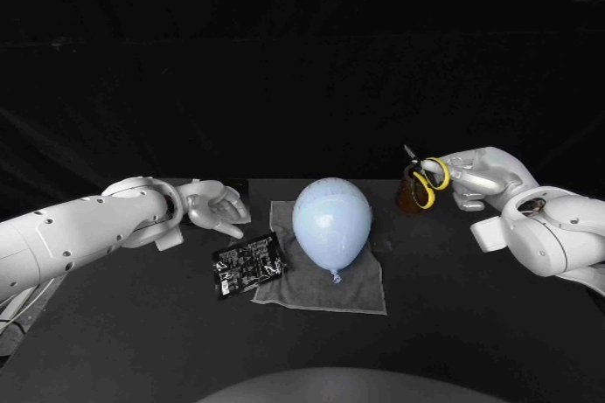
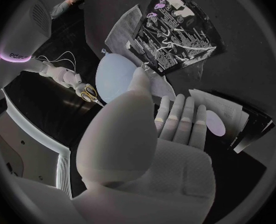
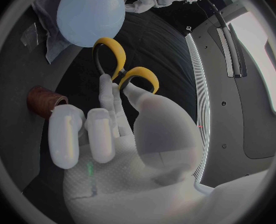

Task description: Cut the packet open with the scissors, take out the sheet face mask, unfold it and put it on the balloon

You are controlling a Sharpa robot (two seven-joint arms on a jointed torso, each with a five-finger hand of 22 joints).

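**Scissors up, packet loose: the cut had room to go wrong**

The black table (image 1: 126, 333) gave plenty of space, so crowding was not the hazard. The grey towel (image 1: 322, 291) lay at its centre under the balloon, and its soft, loose cloth would likely bunch under any push. The pale blue balloon (image 1: 331, 218) rested lengthwise on that towel with nothing pinning it. A knock from either arm could probably roll it off, and a blade tip swung close to it could burst it.

The black packet (image 1: 247, 263) lay flat just beside the balloon, one edge overlapping the towel. The left hand (image 1: 214, 207) hovered near the packet's far end with its fingers spread, holding nothing. The slick foil was therefore unsecured and could slide or fold away once pinched.

Well apart to the right stood a brown holder (image 1: 410, 198). Over it, the right hand (image 1: 474, 183) gripped the scissors (image 1: 428, 177) by their yellow loops. The blades were clear of the holder. Had they not been, lifting might have tipped it. A shallow hold on the loops might also let the scissors twist. A cut taken too deep would probably slice the folded mask inside.
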